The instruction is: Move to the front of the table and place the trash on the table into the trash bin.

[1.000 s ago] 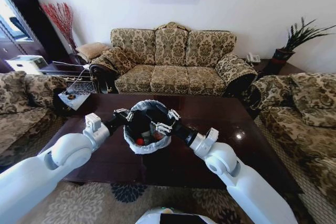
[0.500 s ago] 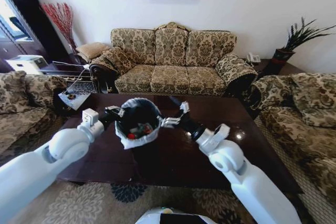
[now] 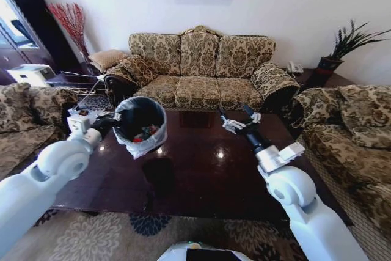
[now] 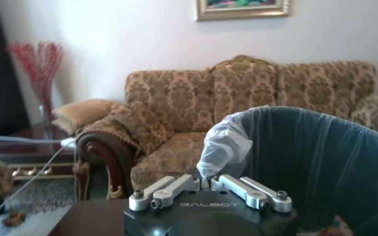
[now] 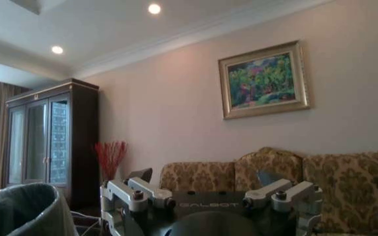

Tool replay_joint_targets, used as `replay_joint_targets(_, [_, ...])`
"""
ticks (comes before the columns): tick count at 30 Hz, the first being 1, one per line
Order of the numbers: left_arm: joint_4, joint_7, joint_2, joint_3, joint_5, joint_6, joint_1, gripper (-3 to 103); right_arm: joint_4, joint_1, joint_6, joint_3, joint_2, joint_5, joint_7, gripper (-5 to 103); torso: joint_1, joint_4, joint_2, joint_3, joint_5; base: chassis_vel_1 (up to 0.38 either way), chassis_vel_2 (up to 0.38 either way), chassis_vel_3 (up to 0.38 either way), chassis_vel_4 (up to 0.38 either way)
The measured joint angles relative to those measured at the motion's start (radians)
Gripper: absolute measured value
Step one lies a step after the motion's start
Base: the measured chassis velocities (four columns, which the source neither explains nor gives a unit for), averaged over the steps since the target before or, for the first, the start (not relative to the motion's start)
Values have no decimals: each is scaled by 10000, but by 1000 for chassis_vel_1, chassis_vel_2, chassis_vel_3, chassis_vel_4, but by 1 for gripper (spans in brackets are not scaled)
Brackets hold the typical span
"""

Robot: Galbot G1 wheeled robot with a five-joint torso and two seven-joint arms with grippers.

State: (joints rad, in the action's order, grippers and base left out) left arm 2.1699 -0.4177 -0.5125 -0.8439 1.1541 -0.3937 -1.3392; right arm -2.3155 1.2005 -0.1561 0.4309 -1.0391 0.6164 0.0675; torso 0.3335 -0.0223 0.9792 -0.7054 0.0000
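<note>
Before us the table (image 3: 201, 169) lies glossy and bare of litter. Our left gripper (image 3: 112, 123) is clamped on the rim of the trash bin (image 3: 140, 125), holding it tilted above the table's left side with the trash (image 3: 144, 133) visible inside. Our right gripper (image 3: 238, 120) hangs spread and empty over the far edge. We judge that this one-sided pinch could slip, or the tilt spill the wrappers. A second ago both grippers flanked the bin at centre; now the right has let go and swung away.
</note>
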Motion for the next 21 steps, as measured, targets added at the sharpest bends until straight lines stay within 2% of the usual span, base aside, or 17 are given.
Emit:
replay_joint_targets(1, [17,-107,-278,-273,65,-4,-163,3,-62,241,46,120,-38,-26,-1,100,1,1,0,0,1,28,-72,-75,45])
replay_joint_targets(6, [180,-101,-661,-828,29,-10,-583,3,-119,454,88,225,-86,-50,-7,100,3,1,-1,-1,-3,80,-89,-99,103])
replay_joint_targets(9, [385,68,-1201,-1817,-298,65,-1427,3,-112,526,134,243,-178,-84,-22,100,1,-4,-1,0,-1,146,-145,-178,191])
replay_joint_targets(10, [385,68,-1201,-1817,-298,65,-1427,3,-112,526,134,243,-178,-84,-22,100,1,-4,-1,0,-1,192,-151,-215,220])
replay_joint_targets(13, [822,145,-1760,-2972,-356,202,-2355,3,-57,562,187,211,-244,-145,-65,100,-3,-5,0,1,-3,238,-228,-262,256])
replay_joint_targets(14, [822,145,-1760,-2972,-356,202,-2355,3,-57,562,187,211,-244,-145,-65,100,-3,-5,0,1,-3,273,-239,-294,278])
replay_joint_targets(17, [1177,226,-2170,-3984,-376,290,-3106,3,52,581,267,183,-298,-181,-108,100,-3,-4,0,2,4,310,-306,-307,311])
replay_joint_targets(18, [1177,226,-2170,-3984,-376,290,-3106,3,52,581,267,183,-298,-181,-108,100,-3,-4,0,2,4,331,-330,-314,339])
replay_joint_targets(21, [1391,286,-2530,-4942,-372,365,-3788,3,242,526,483,4,-442,-326,-128,100,-4,-3,0,2,-8,323,-351,-328,329])
